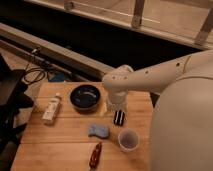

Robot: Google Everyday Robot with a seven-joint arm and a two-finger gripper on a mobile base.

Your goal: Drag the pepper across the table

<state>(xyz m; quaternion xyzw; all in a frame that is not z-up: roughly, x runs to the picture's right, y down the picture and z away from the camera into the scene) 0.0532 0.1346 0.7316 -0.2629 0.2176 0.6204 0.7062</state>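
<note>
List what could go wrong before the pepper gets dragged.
The gripper hangs beside the bowl, far from the pepper; the sponge and the cup lie between, so reaching down could knock them. The pepper lies at the near side of the table, its edge out of view; a drag that way might push it off.

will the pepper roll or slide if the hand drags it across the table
The pepper looks slender and rounded, so it may roll or pivot rather than slide straight. Its glossy skin could slip under the hand, which hangs by the dark bowl. Being small, it is probably light on the table.
</note>
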